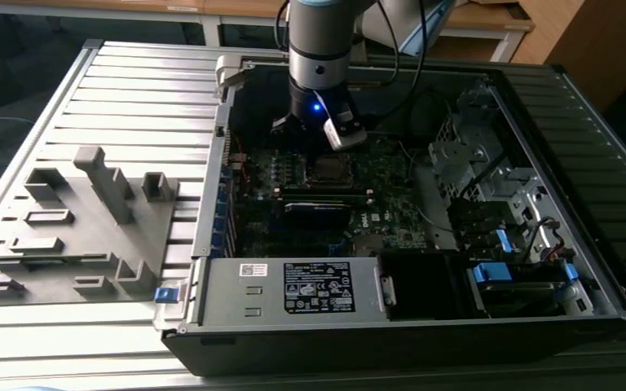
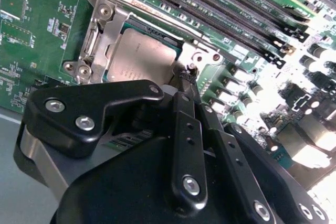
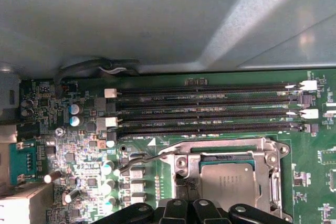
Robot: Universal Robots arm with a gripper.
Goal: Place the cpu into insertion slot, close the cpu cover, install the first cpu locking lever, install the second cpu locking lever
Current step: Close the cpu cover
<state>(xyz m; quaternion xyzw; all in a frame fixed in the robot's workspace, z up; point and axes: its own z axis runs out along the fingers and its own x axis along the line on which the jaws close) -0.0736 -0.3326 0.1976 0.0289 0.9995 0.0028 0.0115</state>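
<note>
The chip (image 2: 139,59) sits in its socket on the board, its metal top showing through the window of the cover (image 2: 98,27), which lies flat over it. The claw (image 2: 187,74) is at the socket corner, tips pressed together; they pinch nothing. One wire lever (image 3: 137,162) sticks out sideways, unlatched, so latching it looks like the step in hand. To do it well: push on the lever end only, sweep down and under its hook, stay off the chip, capacitors (image 3: 107,170) and memory slots (image 3: 210,109).
</note>
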